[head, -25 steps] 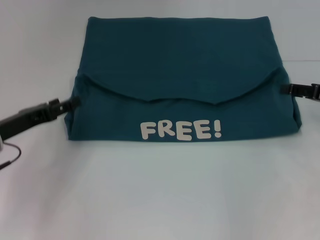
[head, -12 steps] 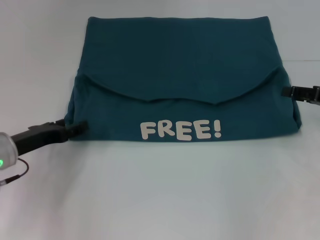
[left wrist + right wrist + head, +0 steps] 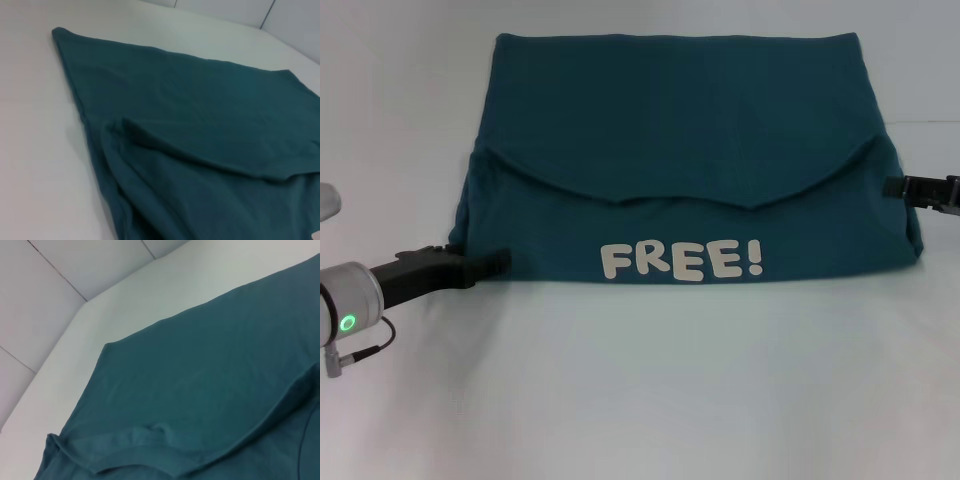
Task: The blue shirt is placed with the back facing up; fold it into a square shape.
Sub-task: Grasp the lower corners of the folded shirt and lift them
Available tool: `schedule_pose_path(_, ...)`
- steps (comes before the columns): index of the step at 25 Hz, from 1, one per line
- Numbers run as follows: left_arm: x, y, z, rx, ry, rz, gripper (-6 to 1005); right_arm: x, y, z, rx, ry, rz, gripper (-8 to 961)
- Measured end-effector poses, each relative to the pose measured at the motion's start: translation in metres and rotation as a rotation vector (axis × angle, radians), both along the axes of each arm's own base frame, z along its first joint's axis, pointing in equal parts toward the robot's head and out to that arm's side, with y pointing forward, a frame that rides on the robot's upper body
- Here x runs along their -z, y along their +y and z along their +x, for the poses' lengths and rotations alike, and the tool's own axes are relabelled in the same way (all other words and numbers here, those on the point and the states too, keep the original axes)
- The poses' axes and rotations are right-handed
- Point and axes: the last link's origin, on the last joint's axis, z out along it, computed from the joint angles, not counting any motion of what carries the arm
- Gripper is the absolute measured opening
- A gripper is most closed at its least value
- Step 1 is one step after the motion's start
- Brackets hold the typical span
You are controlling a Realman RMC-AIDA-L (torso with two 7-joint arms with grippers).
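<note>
blue shirt point(image 3: 670, 150) folded on white table point(image 3: 650, 390), "FREE!" lettering point(image 3: 682, 261) at near edge | left gripper point(image 3: 498, 263) at near-left corner, grip unclear | right gripper point(image 3: 892, 186) at right edge, grip unclear

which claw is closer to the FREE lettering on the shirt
Left. The left claw sits at the blue shirt's near left corner, beside the lettering; the right claw is at the right edge, farther off.

Left gripper point(image 3: 498, 262) low, reaching inward; right gripper point(image 3: 892, 186) level.
</note>
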Motion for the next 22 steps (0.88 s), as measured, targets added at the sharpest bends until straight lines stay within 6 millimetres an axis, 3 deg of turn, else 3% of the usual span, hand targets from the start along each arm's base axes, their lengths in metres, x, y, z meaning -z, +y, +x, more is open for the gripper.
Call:
schedule_pose_path(15,0.0021,0.0001,0.0006,0.008,0.025,-0.017,814,-0.0001,0.0014,0.0026,0.014,-0.008,0.015,607)
schedule_pose_path(22,0.0014,0.002,0.0008,0.006,0.034,-0.012,507,-0.0001,0.0005,0.0037,0.017,-0.009,0.015,607)
